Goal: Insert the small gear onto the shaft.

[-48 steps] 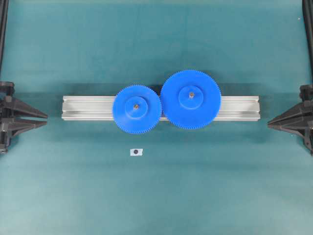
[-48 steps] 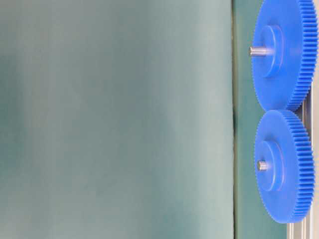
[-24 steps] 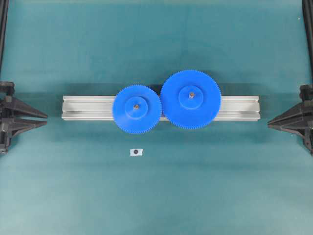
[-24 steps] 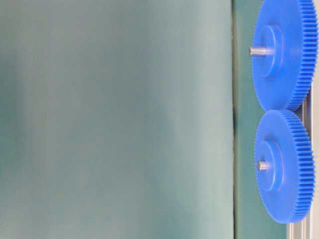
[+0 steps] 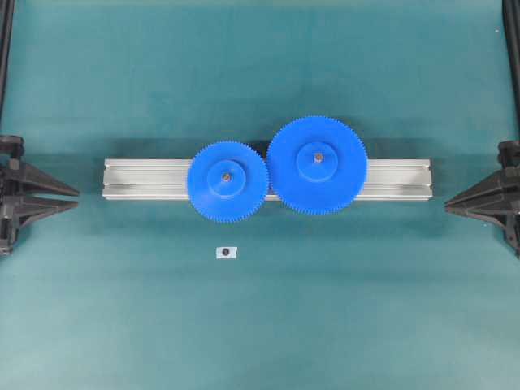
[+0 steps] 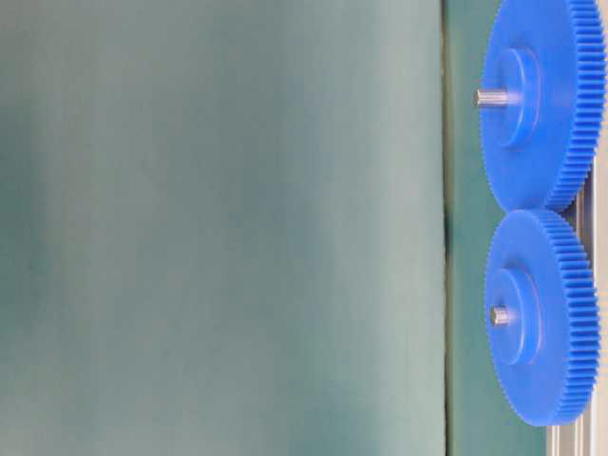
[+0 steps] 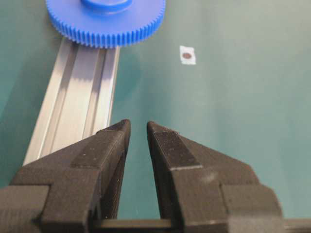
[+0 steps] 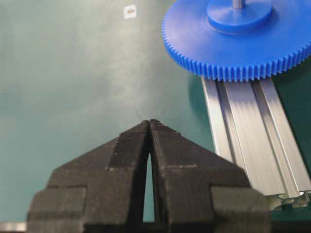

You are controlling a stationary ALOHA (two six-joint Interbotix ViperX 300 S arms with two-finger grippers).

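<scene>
The small gear (image 5: 227, 179) lies flat on the aluminium rail (image 5: 142, 179), its teeth meeting the larger gear (image 5: 317, 165). The shaft (image 5: 226, 175) shows as a small dot in the small gear's hub. In the table-level view its tip (image 6: 498, 315) pokes out of that gear (image 6: 543, 318). My left gripper (image 5: 78, 198) rests at the left edge, far from the gear. In the left wrist view it (image 7: 138, 124) stands slightly open and empty, with the small gear (image 7: 106, 22) ahead. My right gripper (image 5: 446, 206) stays at the right edge, its fingertips (image 8: 155, 125) touching.
A small white tag with a dark dot (image 5: 226, 252) lies on the green mat in front of the small gear. The larger gear (image 8: 238, 43) sits on its own pin over the rail's right half (image 8: 252, 131). Black frame posts stand at both far corners.
</scene>
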